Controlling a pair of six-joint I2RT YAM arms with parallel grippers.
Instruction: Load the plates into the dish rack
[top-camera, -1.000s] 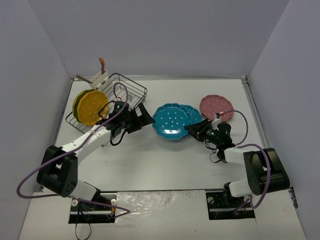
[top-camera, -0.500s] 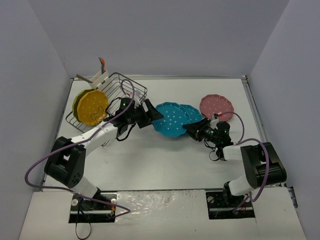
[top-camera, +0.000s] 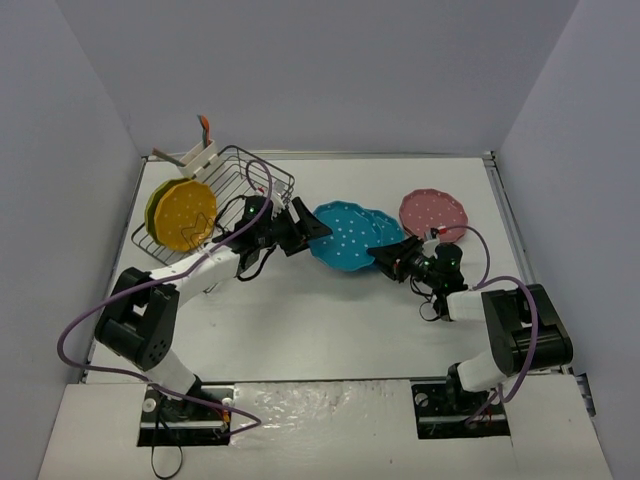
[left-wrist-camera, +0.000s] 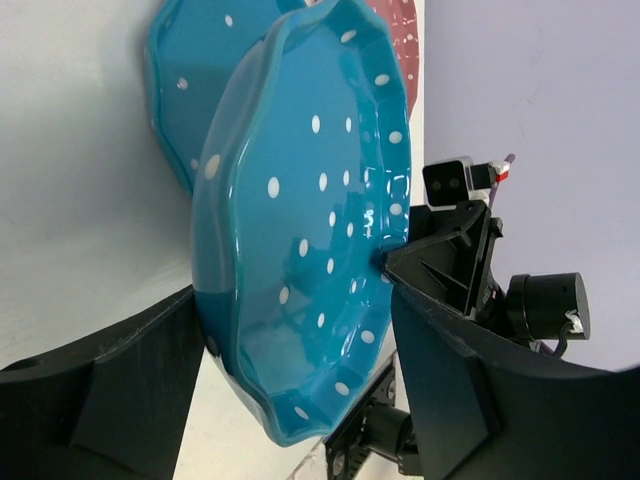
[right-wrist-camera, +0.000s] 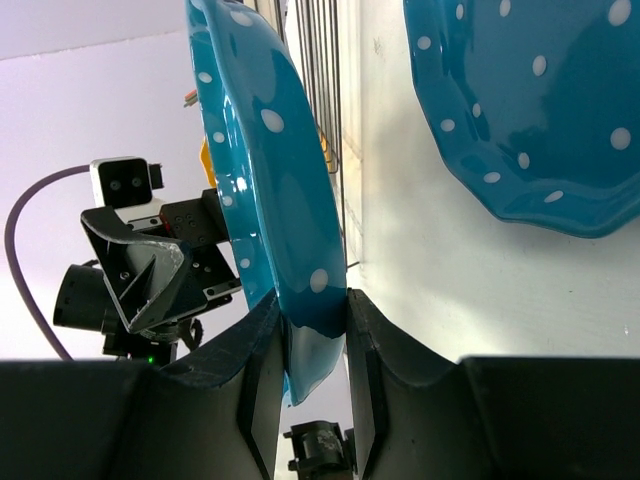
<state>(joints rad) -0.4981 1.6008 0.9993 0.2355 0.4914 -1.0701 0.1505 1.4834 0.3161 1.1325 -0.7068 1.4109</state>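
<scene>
White tabletop (top-camera: 330, 330), plain pale grey-lilac walls (top-camera: 320, 70) on three sides, metal trim (top-camera: 400, 156) along far edge, even diffuse light

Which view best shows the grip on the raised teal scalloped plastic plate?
Right wrist: the teal plate edge-on, rim pinched in the right jaws. Left wrist shows its face between open left jaws; top view, only small.

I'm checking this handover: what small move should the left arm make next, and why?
Probably close the left end effector on the raised teal plate: its open jaws straddle the rim, while the right end effector pinches the opposite edge, so the plate can pass toward the dish rack.
</scene>
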